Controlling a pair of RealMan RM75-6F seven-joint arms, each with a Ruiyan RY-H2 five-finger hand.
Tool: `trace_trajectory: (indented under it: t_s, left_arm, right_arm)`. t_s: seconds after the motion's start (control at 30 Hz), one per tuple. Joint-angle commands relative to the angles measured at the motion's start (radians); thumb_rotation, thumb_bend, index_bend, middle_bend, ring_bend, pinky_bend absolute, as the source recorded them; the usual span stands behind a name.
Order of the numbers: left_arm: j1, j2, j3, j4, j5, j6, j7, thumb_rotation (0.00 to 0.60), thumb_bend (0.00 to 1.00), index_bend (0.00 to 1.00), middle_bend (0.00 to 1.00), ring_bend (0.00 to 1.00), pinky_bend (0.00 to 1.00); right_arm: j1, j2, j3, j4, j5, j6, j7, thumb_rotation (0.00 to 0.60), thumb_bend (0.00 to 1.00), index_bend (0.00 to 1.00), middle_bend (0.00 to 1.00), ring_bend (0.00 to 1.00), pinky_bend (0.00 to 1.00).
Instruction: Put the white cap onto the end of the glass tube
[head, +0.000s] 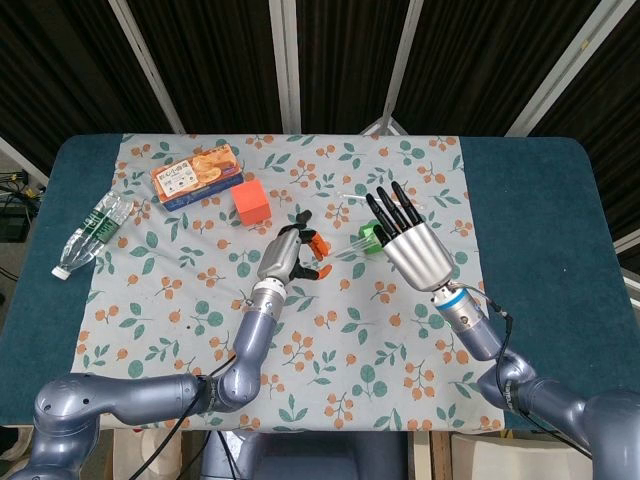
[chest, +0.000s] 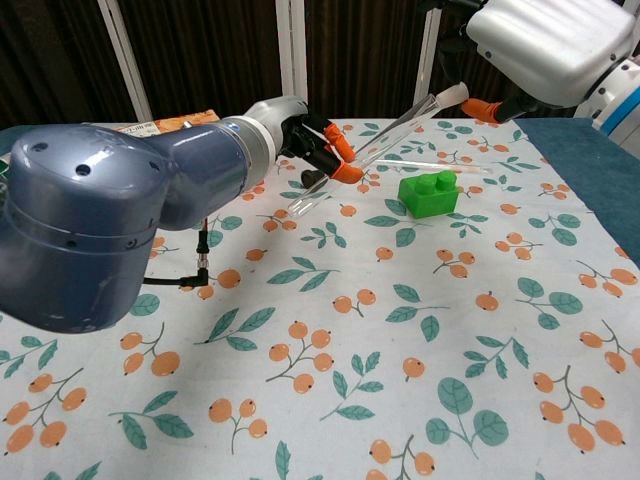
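Left hand (chest: 318, 150) pinches the glass tube (chest: 372, 148) near its middle, orange fingertips (chest: 348, 171) clamped on it; tube is tilted, upper end toward 2 o'clock in the chest view, lower end above the cloth. White cap (chest: 452, 94) sits at the tube's upper end, touching it, pinched by the right hand (chest: 545, 45); can't tell how far it's seated. Head view: right hand (head: 415, 250) covers the cap, fingers pointing toward 11 o'clock. Green block (chest: 429, 192) lies on the floral tablecloth (chest: 400, 330) just below the tube. Orange cube (head: 252, 201), snack box (head: 195, 174) and plastic bottle (head: 92, 236) lie at 10 o'clock of the left hand.
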Motion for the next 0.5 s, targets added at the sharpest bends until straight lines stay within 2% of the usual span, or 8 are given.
trace_trajectory:
  t_s: [0.03,0.5]
  left_arm:
    - [-0.002,-0.001,0.000,0.001,-0.001,-0.002,0.000,0.600,0.67,0.58,0.54,0.12,0.00]
    - [-0.003,-0.007,-0.001,-0.001,-0.014,-0.003,-0.006,0.600,0.67,0.58,0.54,0.12,0.00]
  right_arm:
    - [0.002,-0.002,0.000,0.001,-0.001,-0.001,-0.001,0.600,0.44,0.59,0.17,0.02,0.00]
    - [0.003,-0.006,-0.003,0.008,0.001,-0.003,-0.001,0.600,0.44,0.59,0.17,0.02,0.00]
